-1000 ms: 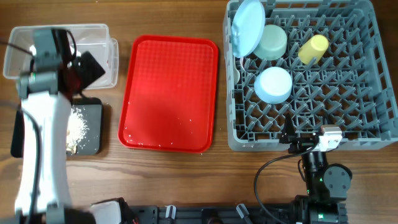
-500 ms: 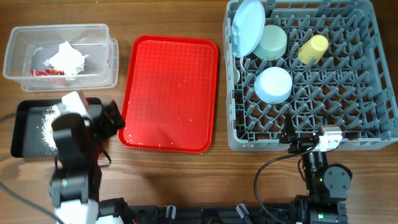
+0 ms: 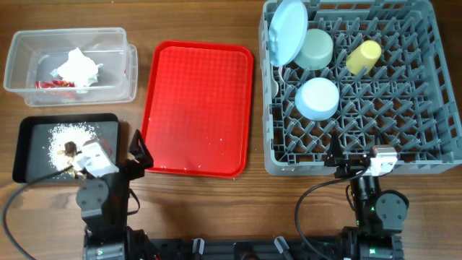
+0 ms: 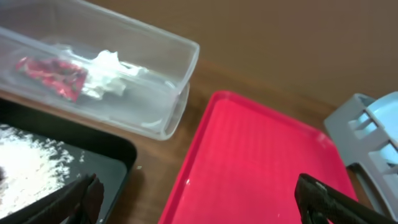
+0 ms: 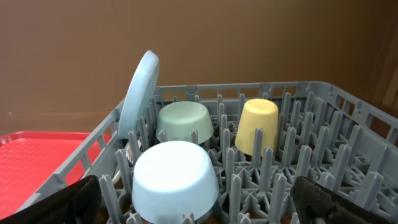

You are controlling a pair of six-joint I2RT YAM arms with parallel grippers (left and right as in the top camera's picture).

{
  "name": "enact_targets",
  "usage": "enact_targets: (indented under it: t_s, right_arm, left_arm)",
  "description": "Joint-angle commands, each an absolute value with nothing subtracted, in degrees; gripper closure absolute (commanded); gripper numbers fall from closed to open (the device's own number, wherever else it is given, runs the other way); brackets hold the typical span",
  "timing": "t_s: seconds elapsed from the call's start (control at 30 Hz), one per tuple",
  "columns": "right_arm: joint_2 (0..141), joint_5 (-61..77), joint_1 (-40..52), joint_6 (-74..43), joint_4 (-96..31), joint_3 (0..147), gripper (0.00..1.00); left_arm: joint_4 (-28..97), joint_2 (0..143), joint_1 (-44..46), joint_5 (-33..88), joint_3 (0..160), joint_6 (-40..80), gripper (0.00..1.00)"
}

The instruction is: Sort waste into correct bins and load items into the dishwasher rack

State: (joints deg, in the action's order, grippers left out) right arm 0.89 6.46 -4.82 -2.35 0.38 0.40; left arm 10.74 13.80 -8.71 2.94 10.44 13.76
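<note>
The grey dishwasher rack [image 3: 408, 108] holds a pale blue plate [image 3: 287, 30] on edge, a pale green bowl [image 3: 315, 48], a yellow cup [image 3: 363, 56] and a pale blue bowl [image 3: 317, 98], all upside down. The clear tub [image 3: 22, 61] contains the white napkin [image 3: 78, 67] and the red wrapper [image 3: 54, 84]. White crumbs [image 3: 68, 135] and a brown scrap [image 3: 71, 149] lie in the black tray [image 3: 29, 162]. My left gripper [image 3: 124, 157] [image 4: 196, 202] is open and empty, spanning the gap between black tray and red tray. My right gripper [image 3: 357, 162] [image 5: 202, 208] is open and empty at the rack's near wall.
A flat red serving tray [image 3: 196, 108] [image 4: 261, 162] lies between the bins and the rack, with a few crumbs near its front edge. Both arm bases stand at the table's near edge. Bare wood shows between the red tray and the rack.
The left arm has drawn back from over the clear tub to the table's near edge, uncovering the napkin, wrapper and black tray. The right arm has not moved.
</note>
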Motion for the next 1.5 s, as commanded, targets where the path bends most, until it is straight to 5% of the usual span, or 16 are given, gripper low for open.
enact_targets:
  t_s: [0.0, 0.3, 1.47]
  right_arm:
    - [0.27, 7.16, -5.1, -3.14, 0.51, 0.3, 0.0]
    - [0.27, 7.16, -5.1, -3.14, 0.51, 0.3, 0.0]
    - [0.27, 7.16, -5.1, -3.14, 0.51, 0.3, 0.0]
  left_arm:
    - [6.33, 9.52, -8.45, 4.93, 5.89, 12.67, 0.0]
    - [2.94, 0.16, -8.45, 4.93, 0.32, 12.64, 0.0]
    - [4.03, 0.16, -0.73, 4.91, 0.32, 12.6, 0.0]
